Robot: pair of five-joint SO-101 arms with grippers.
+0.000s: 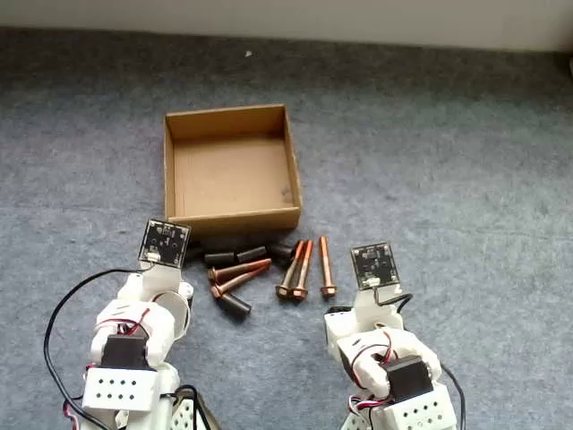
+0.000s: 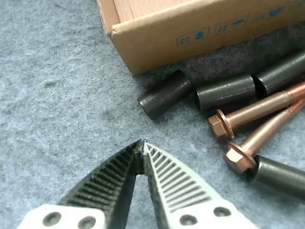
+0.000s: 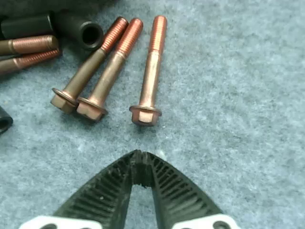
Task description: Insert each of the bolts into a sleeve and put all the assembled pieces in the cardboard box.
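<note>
An open cardboard box (image 1: 235,218) sits on the grey carpet with nothing inside; its near wall (image 2: 200,28) fills the far side of the left wrist view. In front of it lie several copper bolts (image 1: 303,269) and several black sleeves (image 1: 235,305), all separate. My left gripper (image 2: 142,145) is shut and holds nothing, a short way from an open-ended sleeve (image 2: 164,94) and two bolt heads (image 2: 220,125). My right gripper (image 3: 138,155) is shut and holds nothing, just short of the head of the rightmost bolt (image 3: 150,71), with two more bolts (image 3: 112,71) beside it.
Both arms stand at the near edge, the left arm (image 1: 143,313) and the right arm (image 1: 385,349), with black cables trailing by the left base. Bare carpet stretches to the right of the bolts and around the box. A pale wall edge (image 1: 358,18) runs along the far side.
</note>
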